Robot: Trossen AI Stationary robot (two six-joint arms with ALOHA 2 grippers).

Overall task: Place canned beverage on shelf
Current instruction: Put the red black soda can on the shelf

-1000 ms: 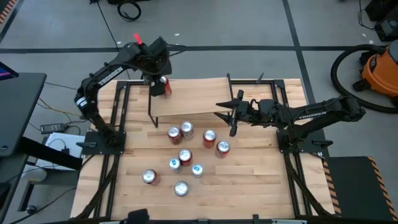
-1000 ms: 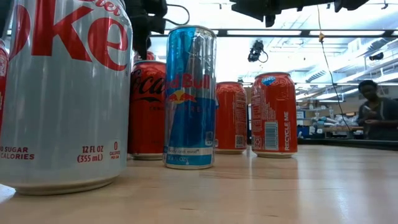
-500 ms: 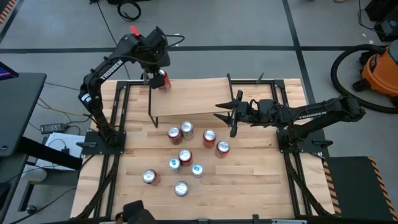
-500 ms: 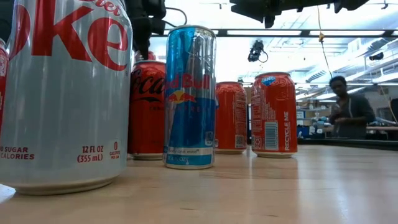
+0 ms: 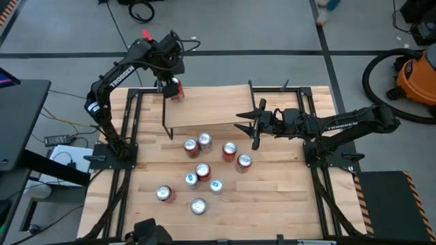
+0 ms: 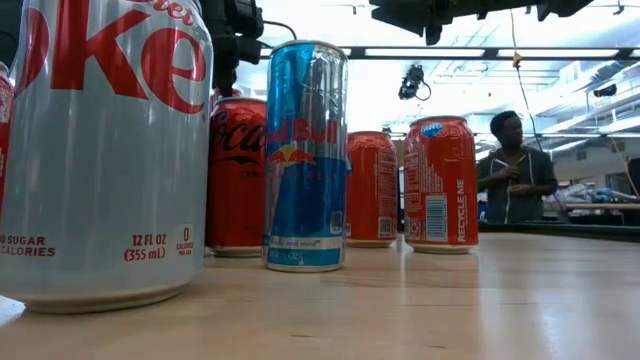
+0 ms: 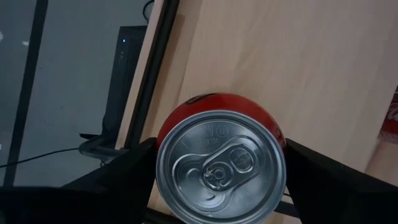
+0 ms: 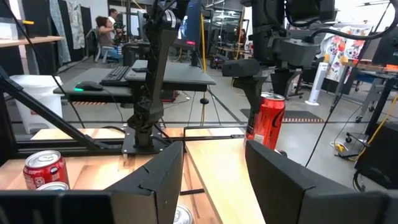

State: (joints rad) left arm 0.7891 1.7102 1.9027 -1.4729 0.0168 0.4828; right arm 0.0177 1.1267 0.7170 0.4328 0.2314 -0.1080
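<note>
A red canned beverage hangs in my left gripper over the far left corner of the shelf, a light-wood board on thin black legs. The left wrist view looks down on the can's silver top. The right wrist view shows the can upright and slightly tilted above the board. My right gripper hovers level at the shelf's right end, open, with nothing between its fingers. My left gripper pinches the can between its two fingers, one on each side of the can's wall near the top rim. The fingers come from above, pointing steeply down. The can stays upright below them; its base is hidden, so I cannot tell if it touches the board.
Several cans stand on the tabletop in front of the shelf, among them red ones and a slim blue one. The low view has a silver can close up. A person stands in the room beyond. Black frame rails run along both table sides.
My left gripper has carried the red can a little toward the table's far edge, over the shelf's far left corner, still upright in the same hold. My right gripper has kept still.
</note>
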